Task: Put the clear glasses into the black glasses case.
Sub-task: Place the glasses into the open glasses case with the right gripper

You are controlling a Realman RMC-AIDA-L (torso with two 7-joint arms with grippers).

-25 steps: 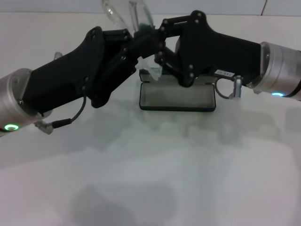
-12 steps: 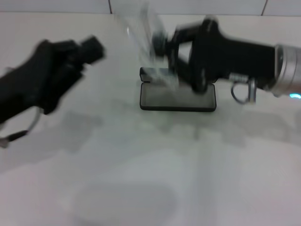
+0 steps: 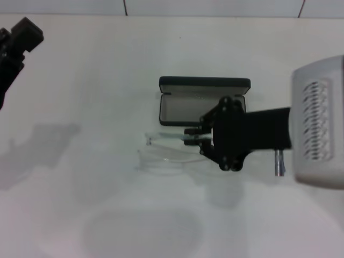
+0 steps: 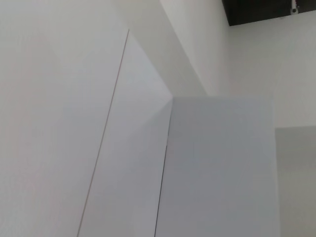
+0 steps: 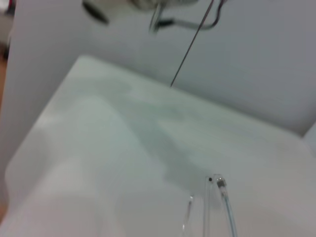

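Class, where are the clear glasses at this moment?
In the head view, the clear glasses are near the table's middle, just in front of the open black case, not in it. The right gripper holds one of their arms.

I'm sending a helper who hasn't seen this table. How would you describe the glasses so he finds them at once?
Find the open black case in the middle of the white table. Just in front of it, at the right gripper, are the glasses. They are fully transparent, almost invisible against the table, unlike the dark case.
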